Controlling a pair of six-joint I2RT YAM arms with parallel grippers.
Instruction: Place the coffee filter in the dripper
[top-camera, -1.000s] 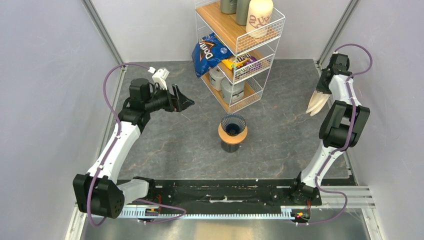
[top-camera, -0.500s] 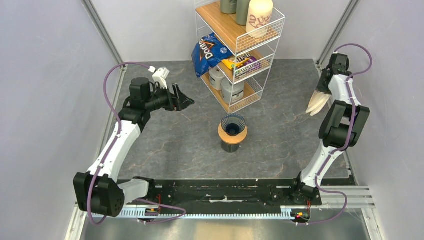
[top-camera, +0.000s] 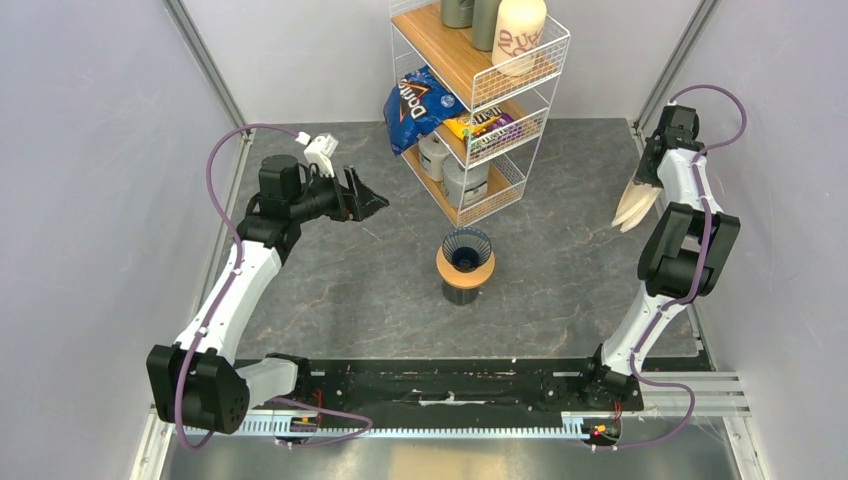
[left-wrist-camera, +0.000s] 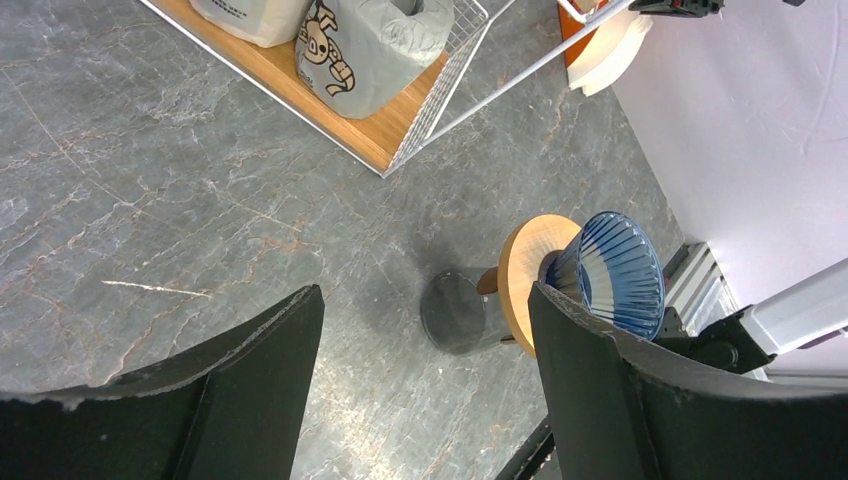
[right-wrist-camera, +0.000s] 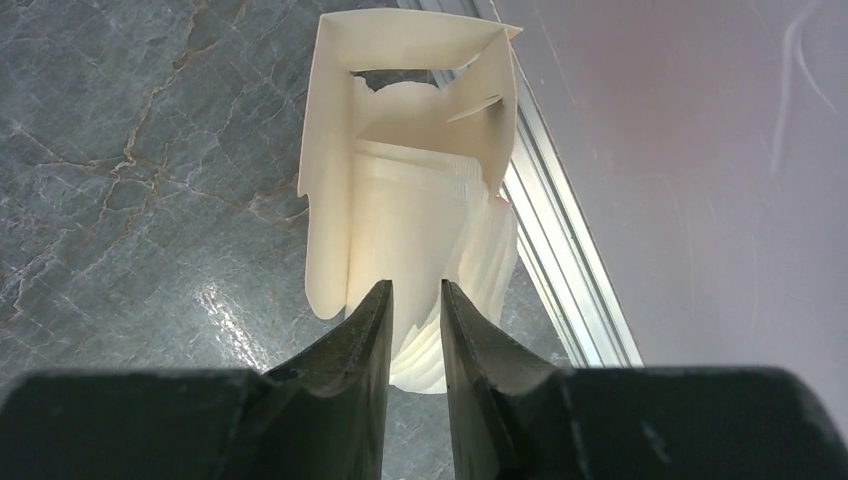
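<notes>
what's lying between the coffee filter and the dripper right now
Nothing but bare grey table. The top view shows an open stretch from the coffee filter across to the dripper.

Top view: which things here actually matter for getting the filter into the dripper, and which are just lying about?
In the job: coffee filter, still in its holder by the right gripper; blue dripper, sitting in a wooden ring on a dark cup.
Just lying about: wire shelf, chip bag, cream canister.
</notes>
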